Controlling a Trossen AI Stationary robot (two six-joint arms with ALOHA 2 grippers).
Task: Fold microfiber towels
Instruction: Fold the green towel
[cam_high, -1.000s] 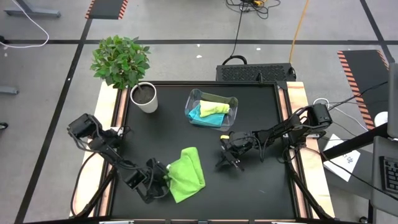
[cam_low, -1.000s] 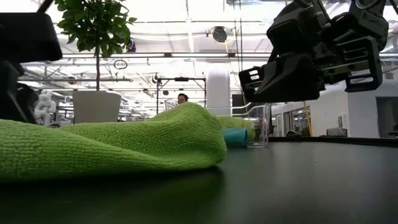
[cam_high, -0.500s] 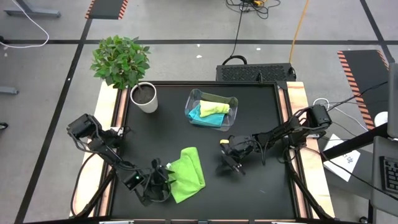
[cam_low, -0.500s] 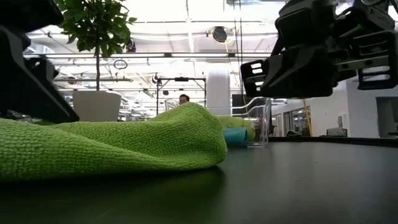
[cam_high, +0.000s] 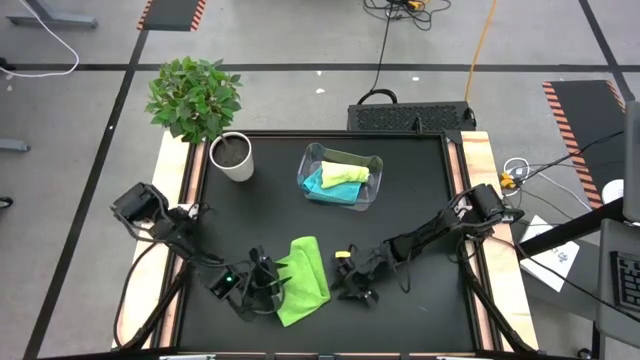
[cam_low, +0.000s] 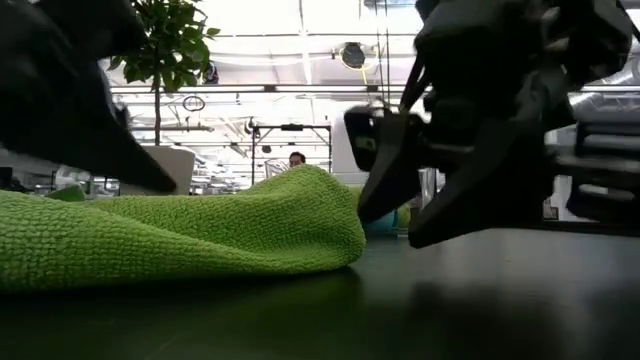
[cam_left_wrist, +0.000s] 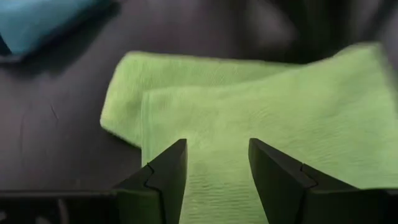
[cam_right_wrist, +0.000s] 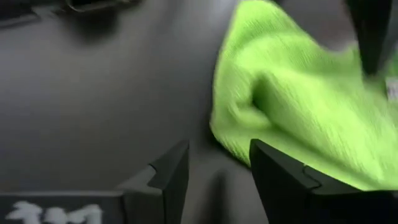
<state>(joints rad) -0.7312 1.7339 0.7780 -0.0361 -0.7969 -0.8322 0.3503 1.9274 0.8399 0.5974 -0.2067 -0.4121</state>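
Black table top (cam_high: 270, 200) fills the middle of the high view, with a potted plant (cam_high: 205, 110) at its far left corner and a clear plastic bin (cam_high: 340, 176) toward the far side, right of the pot. Inside the bin lie two of the microfiber towels, the pale yellow-green towel (cam_high: 347, 172) on the right and the turquoise towel (cam_high: 318, 183) on the left.

On the near side of the table, roughly centred, lies the bright green towel (cam_high: 303, 281), bunched and partly doubled over itself; the left wrist view shows one layer lying over another with an edge of the lower one exposed. It is not yet a neat fold, so the step in hand seems to be folding this first towel, with both arms closing in on it from either side.

At the towel's left edge, the left gripper (cam_high: 262, 293) has its fingers (cam_left_wrist: 163, 177) parted by a moderate gap directly above the green cloth, holding nothing. At the towel's right edge, low over the table, the right gripper (cam_high: 352, 283) has its fingers (cam_right_wrist: 169, 173) likewise parted and empty, pointing at the towel's rounded edge, which lies just ahead of them.

The next move probably calls for each gripper to pinch an edge or corner, lift it, and carry it across so that the layers lie flat and the edges line up.
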